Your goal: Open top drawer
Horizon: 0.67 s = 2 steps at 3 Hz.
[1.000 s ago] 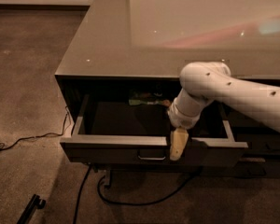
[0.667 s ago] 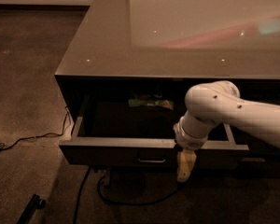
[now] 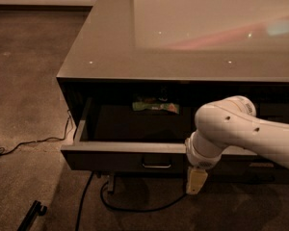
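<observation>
The top drawer (image 3: 111, 159) is seen pulled well out at lower centre; little is judged left except a further pull open and a clean withdrawal, the small loop handle (image 3: 156, 164) not to be snagged. The gripper (image 3: 195, 181) is hung lower right of it, open or closed cannot be told. Matte dark fronts are set under a glossy tabletop (image 3: 111, 47).
</observation>
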### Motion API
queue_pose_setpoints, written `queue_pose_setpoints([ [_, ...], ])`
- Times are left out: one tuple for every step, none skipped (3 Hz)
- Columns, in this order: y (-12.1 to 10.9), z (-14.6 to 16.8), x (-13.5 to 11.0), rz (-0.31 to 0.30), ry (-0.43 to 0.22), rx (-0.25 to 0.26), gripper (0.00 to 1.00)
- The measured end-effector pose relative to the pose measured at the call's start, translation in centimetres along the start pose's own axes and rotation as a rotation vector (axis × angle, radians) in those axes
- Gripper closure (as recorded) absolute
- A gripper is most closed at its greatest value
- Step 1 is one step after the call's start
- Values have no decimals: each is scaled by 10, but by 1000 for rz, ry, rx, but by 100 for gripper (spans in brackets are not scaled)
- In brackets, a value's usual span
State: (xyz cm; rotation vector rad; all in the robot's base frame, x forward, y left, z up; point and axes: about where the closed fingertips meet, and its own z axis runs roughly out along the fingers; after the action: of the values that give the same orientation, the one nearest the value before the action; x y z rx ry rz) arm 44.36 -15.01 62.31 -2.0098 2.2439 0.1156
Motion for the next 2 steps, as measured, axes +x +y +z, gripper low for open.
queue_pose_setpoints([
  [22, -10, 6, 24, 12, 37, 42],
  [43, -15, 18, 62, 22, 44, 64],
])
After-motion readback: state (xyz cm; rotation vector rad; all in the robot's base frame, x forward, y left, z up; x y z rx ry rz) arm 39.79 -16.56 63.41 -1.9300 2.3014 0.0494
